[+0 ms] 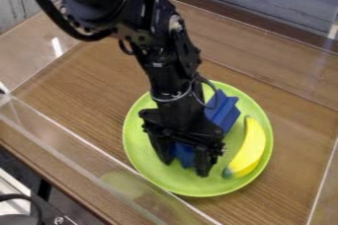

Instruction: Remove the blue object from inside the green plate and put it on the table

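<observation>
Gripper (189,155) straddles ridged dark-blue blue object (219,109).

A yellow banana (247,148) lies curved, its near end apparently resting downward.

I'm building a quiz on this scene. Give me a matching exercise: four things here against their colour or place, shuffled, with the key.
Things:
1. blue object
2. banana
3. green plate
4. gripper

Descriptions:
A. yellow, at the plate's right side
B. black, open, lowered into the plate
C. lime green, resting on the wooden table
D. dark blue, partly hidden behind the gripper

Pairs: 1-D, 2-A, 3-C, 4-B
</observation>
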You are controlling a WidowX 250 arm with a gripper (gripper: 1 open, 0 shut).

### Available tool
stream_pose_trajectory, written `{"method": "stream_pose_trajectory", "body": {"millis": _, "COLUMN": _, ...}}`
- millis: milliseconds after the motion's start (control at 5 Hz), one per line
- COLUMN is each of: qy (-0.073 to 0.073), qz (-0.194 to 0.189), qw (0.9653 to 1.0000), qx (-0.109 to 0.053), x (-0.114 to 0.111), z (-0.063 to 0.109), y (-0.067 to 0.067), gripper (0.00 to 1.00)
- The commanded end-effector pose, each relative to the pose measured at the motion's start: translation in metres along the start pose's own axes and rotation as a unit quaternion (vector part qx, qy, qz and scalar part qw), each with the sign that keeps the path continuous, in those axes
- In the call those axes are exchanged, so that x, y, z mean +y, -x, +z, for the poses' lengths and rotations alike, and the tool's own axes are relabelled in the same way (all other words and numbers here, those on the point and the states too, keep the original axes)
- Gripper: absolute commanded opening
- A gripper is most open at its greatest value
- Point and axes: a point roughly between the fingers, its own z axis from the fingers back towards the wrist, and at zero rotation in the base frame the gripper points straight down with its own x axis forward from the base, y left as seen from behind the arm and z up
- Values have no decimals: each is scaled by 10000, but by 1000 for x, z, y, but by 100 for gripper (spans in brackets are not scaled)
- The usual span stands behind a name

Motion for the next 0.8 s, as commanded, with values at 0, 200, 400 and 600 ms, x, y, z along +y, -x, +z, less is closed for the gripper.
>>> {"method": "stream_pose_trajectory", "body": {"millis": 0, "qy": -29, "qz": -167, "qw": 9999, "qx": 23, "x": 1, "z": -2, "y": -2, "gripper": 0}}
{"method": "stream_pose_trajectory", "body": {"millis": 200, "qy": -31, "qz": -387, "qw": 9992, "qx": 56, "x": 5, "z": -2, "y": -1, "gripper": 0}}
{"method": "stream_pose_trajectory", "body": {"millis": 400, "qy": -35, "qz": -613, "qw": 9981, "qx": 83, "x": 8, "z": -1, "y": 0, "gripper": 0}}
{"method": "stream_pose_trajectory", "body": {"millis": 600, "qy": -41, "qz": -526, "qw": 9986, "qx": 50, "x": 2, "z": -5, "y": 6, "gripper": 0}}
